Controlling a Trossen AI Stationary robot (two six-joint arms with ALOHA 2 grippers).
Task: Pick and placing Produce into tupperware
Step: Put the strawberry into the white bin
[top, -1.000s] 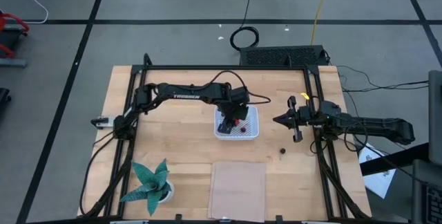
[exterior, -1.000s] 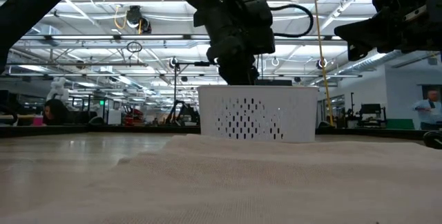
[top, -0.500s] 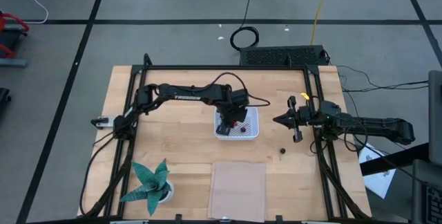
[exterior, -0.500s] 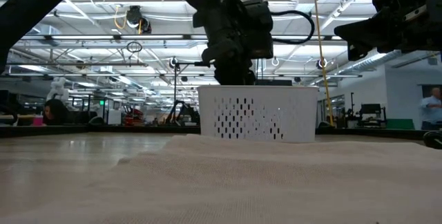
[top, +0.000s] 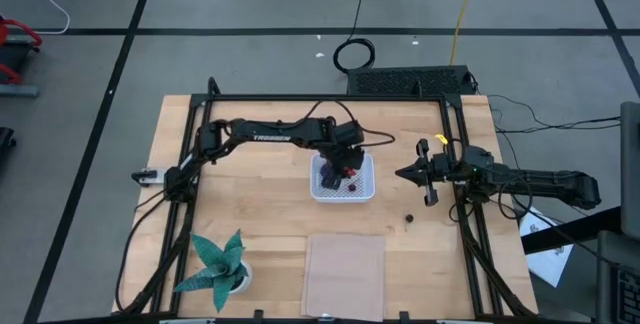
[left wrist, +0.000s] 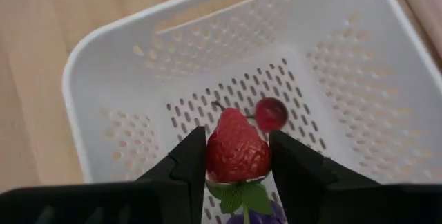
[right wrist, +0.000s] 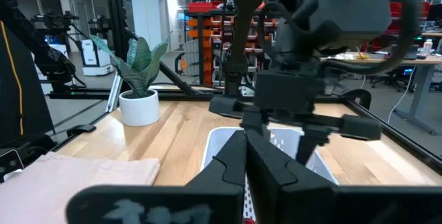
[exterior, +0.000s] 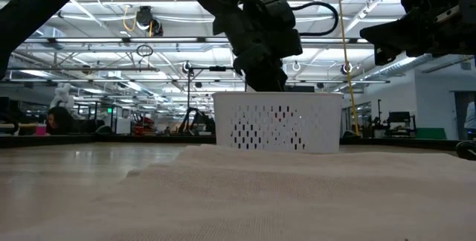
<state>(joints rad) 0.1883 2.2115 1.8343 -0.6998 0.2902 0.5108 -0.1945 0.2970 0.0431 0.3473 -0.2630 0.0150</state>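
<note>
The white tupperware stands mid-table, and its perforated wall faces the low view. My left gripper hangs over it, slanting down, shut on a red strawberry-like piece. One dark red ball lies on the dotted bottom, and a purple lump shows just below the red piece's green leaves. Another dark ball lies on the wood to the container's right. My right gripper waits shut at the right rail, pointing level toward the container. My left gripper pinches the red piece by its two sides between the two fingers, close to its leafy end. The fingers come from above, slanting down into the tupperware. The piece points its tip away from the gripper and hangs clear of the dotted bottom.
A teal spiky potted plant stands at the near left. A flat pinkish rectangle lies at the near edge, below the container. Black frame rails run along the table's sides.
My left gripper has tipped a little over the tupperware, staying shut on the red piece.
</note>
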